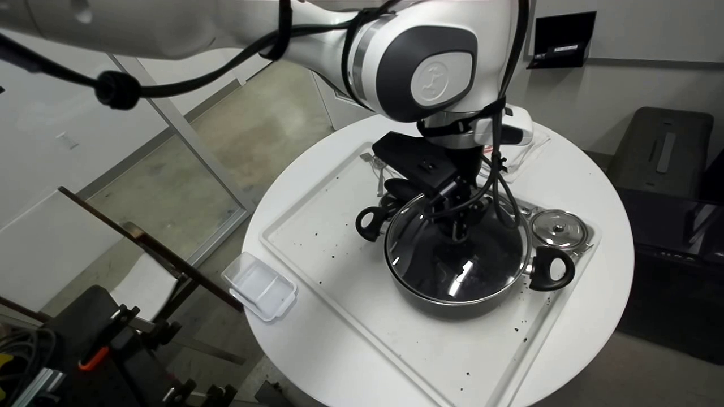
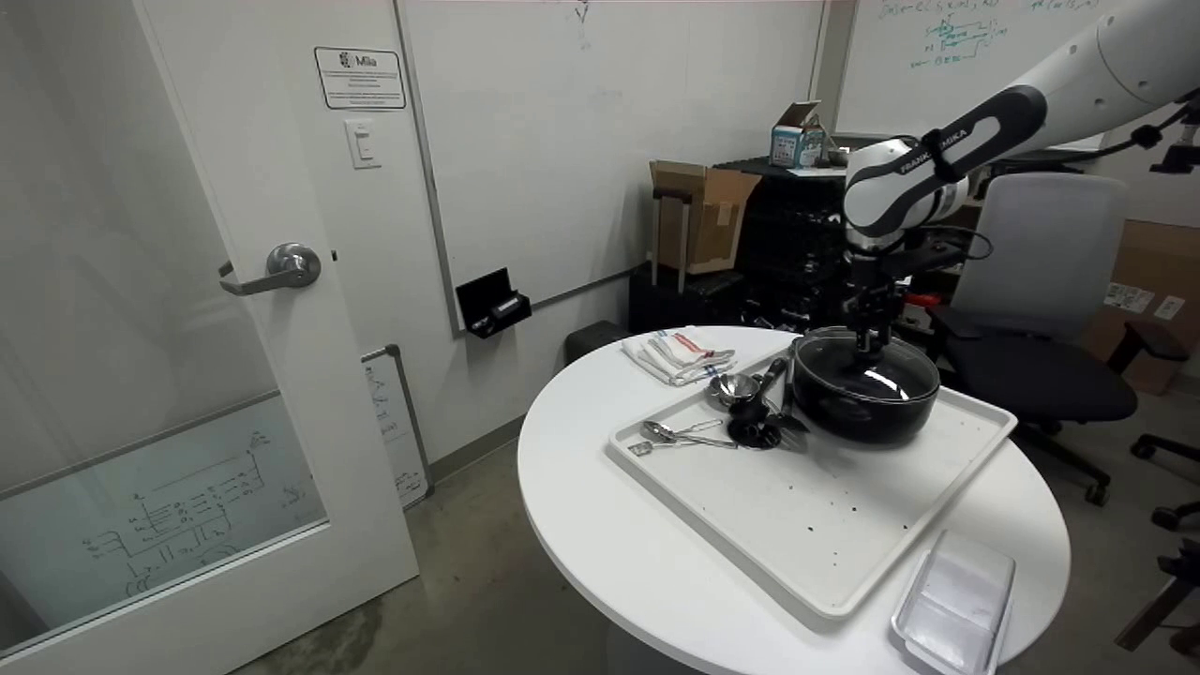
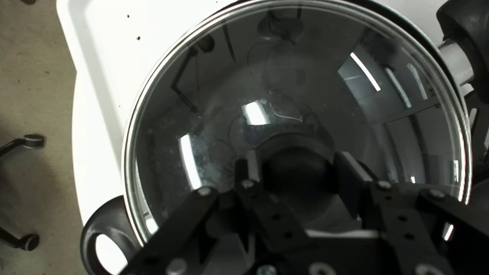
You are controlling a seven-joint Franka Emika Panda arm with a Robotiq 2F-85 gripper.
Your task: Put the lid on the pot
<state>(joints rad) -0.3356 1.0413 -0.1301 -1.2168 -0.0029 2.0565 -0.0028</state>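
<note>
Though near the tray edge (image 1: 533, 342), lid (image 1: 436, 264) on pot (image 2: 861, 412), open room alongside.

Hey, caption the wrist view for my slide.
Wrist view: the hand astride the black knob of a clear glass lid covering the black pot.

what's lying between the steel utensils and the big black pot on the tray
Black utensils lie between the steel utensils and the pot, as an exterior view shows.
</note>
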